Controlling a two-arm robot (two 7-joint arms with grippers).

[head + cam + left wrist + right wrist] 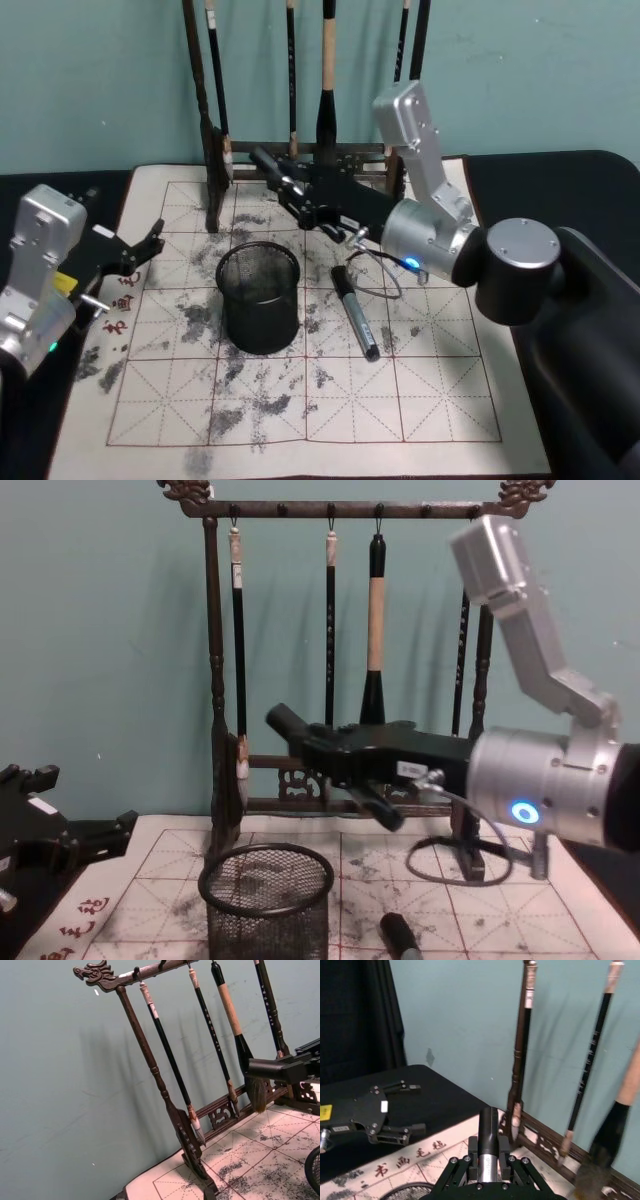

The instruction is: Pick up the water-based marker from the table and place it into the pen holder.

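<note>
While left gripper (152, 240) gapes, right gripper (298, 194) clamps marker (283, 723) near the brush rack (260, 318).

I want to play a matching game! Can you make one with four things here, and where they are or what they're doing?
Things:
1. pen holder
2. brushes
3. left gripper
4. right gripper

Places or states:
a. hanging from the rack
b. shut on a marker
c. standing on the mat
d. open, at the mat's left edge

Pairs: 1-c, 2-a, 3-d, 4-b
</note>
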